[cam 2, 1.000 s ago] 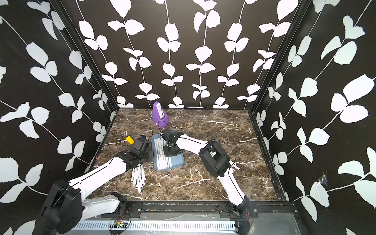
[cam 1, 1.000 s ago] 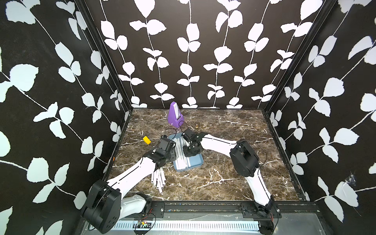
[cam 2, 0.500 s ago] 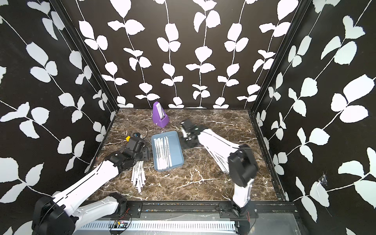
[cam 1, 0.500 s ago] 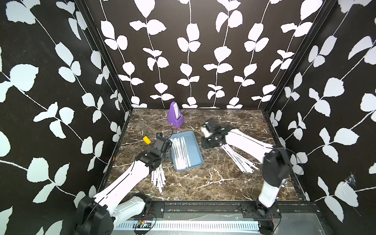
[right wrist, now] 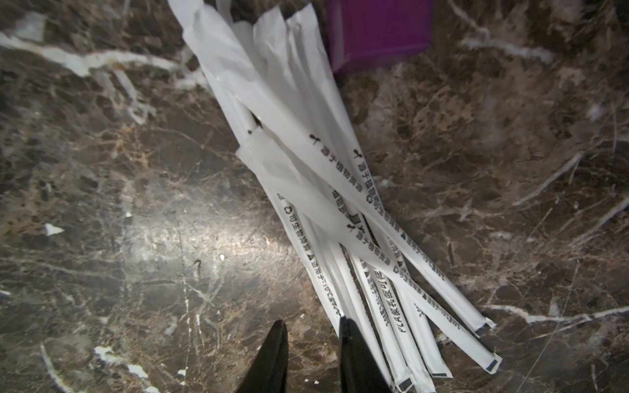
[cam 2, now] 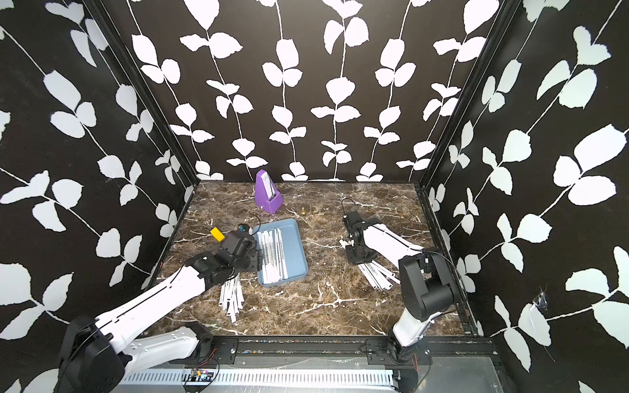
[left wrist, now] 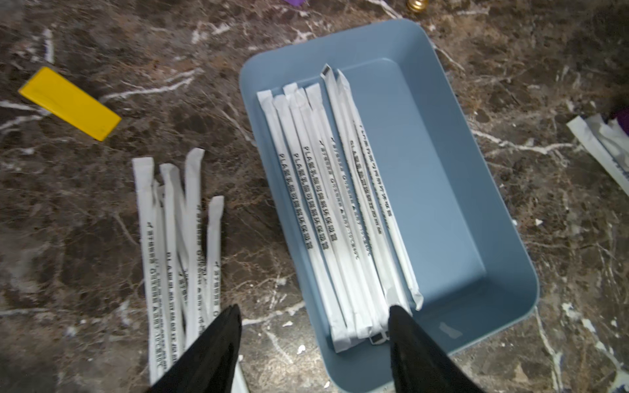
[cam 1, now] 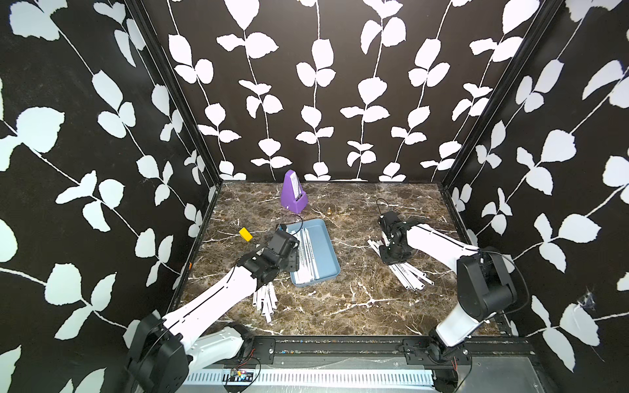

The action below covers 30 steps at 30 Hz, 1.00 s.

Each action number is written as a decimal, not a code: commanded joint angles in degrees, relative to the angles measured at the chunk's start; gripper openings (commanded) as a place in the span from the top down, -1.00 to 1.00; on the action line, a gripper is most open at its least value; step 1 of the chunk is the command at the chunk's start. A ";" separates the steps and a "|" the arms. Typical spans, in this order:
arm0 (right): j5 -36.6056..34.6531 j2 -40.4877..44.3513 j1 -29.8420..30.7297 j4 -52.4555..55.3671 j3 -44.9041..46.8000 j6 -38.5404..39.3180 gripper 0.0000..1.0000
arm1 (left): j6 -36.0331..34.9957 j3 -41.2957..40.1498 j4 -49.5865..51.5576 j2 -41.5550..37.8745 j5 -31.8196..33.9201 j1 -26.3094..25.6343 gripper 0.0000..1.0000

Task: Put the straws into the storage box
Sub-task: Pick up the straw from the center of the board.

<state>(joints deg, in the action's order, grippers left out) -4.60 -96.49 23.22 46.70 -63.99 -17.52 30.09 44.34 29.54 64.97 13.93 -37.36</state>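
Observation:
The storage box [cam 1: 327, 243] [cam 2: 295, 245] [left wrist: 442, 190], a shallow light blue tray, lies left of the table's middle. Several white wrapped straws [left wrist: 326, 211] [cam 1: 306, 253] rest along one side inside it. A loose pile of straws [left wrist: 180, 238] [cam 1: 265, 299] [cam 2: 231, 296] lies beside the box on the table. Another pile of straws [right wrist: 340, 204] [cam 1: 410, 274] [cam 2: 377, 272] is on the right. My left gripper [left wrist: 313, 311] [cam 1: 293, 262] is open and straddles the box's near rim, holding nothing. My right gripper [right wrist: 311, 321] [cam 1: 391, 257] hangs over the near end of the right pile, narrowly open, with bare marble between its fingers.
A purple metronome [cam 1: 293, 192] [cam 2: 268, 194] stands at the back. A yellow block [cam 1: 245, 234] [left wrist: 69, 102] lies left of the box, and a small brass piece [cam 1: 329, 211] behind it. A purple object [right wrist: 381, 30] sits at the far end of the right pile.
My right arm has swung away from the box and now sits over the pile on the right. My left gripper has opened wide at the box's rim.

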 commanded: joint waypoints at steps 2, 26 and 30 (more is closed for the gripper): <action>-3.44 -2.39 0.16 -1.23 1.47 1.16 0.41 | 2.95 -0.58 -4.48 0.35 -2.01 -0.45 -0.40; 21.33 -3.14 4.95 -4.22 0.71 -3.48 0.61 | 2.13 -0.66 -5.24 1.39 -2.39 -0.46 -0.38; 9.58 -3.80 5.74 -0.39 -0.96 -2.20 0.49 | 1.93 -0.50 -5.11 1.15 -2.40 -0.44 -0.37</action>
<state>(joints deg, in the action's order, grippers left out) 12.10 -101.08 28.49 42.81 -63.92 -19.97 32.14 44.10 24.99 66.48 11.53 -37.58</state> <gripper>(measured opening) 0.251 0.687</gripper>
